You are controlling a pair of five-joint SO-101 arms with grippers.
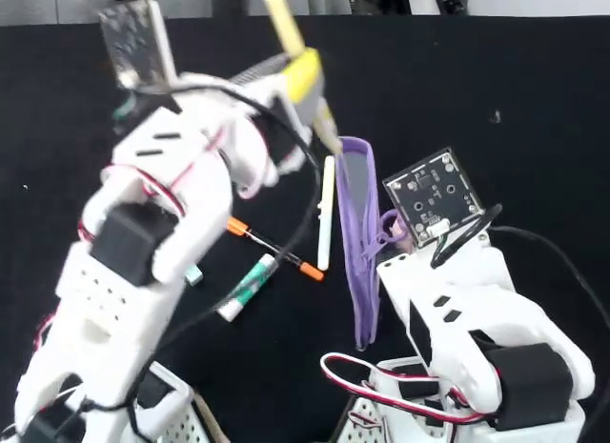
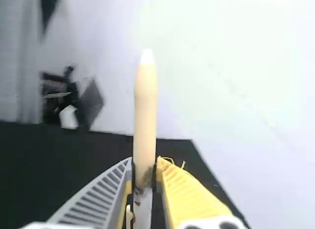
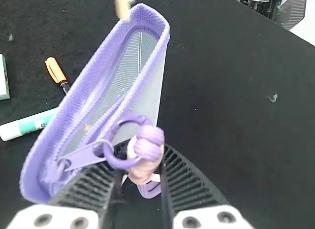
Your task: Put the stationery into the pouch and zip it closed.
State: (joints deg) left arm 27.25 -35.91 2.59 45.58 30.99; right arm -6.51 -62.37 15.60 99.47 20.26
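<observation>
Pouch (image 3: 133, 76) pinched in right gripper (image 3: 140, 167); cream pen (image 2: 145, 106) clamped in left gripper (image 2: 144, 166).

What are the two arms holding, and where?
Left tool grips a cream pen near its middle; right tool grips the purple pouch by its zipper-end tab.

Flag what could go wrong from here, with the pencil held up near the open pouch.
1. The cream pencil in the left claw has its lower end at the far rim of the purple pouch, not clearly over the mouth, so it may slide down outside.
2. The right claw holds the pouch only at its zip end. A push from the pencil could twist it or fold the narrow mouth shut.
</observation>
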